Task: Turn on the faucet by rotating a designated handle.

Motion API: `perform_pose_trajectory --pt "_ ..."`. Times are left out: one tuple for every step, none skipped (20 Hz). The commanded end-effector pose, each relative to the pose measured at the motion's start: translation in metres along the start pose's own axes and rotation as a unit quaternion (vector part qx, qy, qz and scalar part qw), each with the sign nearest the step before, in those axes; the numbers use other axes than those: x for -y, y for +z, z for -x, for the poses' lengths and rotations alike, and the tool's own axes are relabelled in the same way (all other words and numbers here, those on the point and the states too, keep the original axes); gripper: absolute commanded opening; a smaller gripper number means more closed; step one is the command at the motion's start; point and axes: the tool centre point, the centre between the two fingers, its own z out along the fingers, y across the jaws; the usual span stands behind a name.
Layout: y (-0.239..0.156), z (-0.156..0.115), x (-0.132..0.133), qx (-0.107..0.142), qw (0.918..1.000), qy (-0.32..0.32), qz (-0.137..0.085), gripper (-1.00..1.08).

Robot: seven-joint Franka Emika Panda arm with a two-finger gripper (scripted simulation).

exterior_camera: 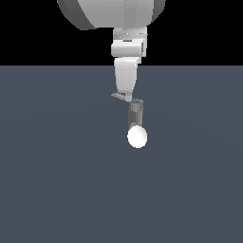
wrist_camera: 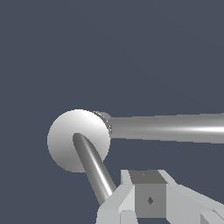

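The white gripper (exterior_camera: 126,95) of the Panda arm (exterior_camera: 114,12) hangs nose-down over a slate-blue floor (exterior_camera: 57,190), its tip meeting the upper end of the faucet (exterior_camera: 135,112). Whether the fingers are apart or together cannot be told: in the exterior view the tool appears as a single tapering white block, and in the wrist view only its pale casing (wrist_camera: 148,199) shows along the frame's edge.

Directly beneath the tool's tip, the thin light-grey handle (exterior_camera: 119,97) juts out from the top of the post toward the exterior view's left. The gripper's tip looks to be touching or just above it, though actual contact cannot be confirmed. The dark grey post itself stands just to the exterior view's right of the gripper's tip and runs downward toward the camera, ending in a white ball (exterior_camera: 137,137) that glows against the floor.

From the wrist, the ball (wrist_camera: 78,140) sits left of and below the middle of the picture, with two shiny grey bars reaching away from it: one long bar (wrist_camera: 170,128) running to the frame's edge, and a second bar (wrist_camera: 94,168) slanting across the ball's face to the gripper casing.
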Motion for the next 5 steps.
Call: perform_pose_trajectory --pt "0.011 0.042 -0.002 0.005 0.9995 -0.031 0.008 -1.0" --pt "0.012 0.047 0.0 0.005 0.9994 -0.032 0.009 -1.0" --pt "0.013 0.051 0.001 0.005 0.9994 -0.033 0.01 -1.0" --pt "0.013 0.055 0.003 0.005 0.9993 -0.034 0.011 -1.0" --pt "0.013 0.055 0.003 0.005 0.9993 -0.034 0.011 -1.0"
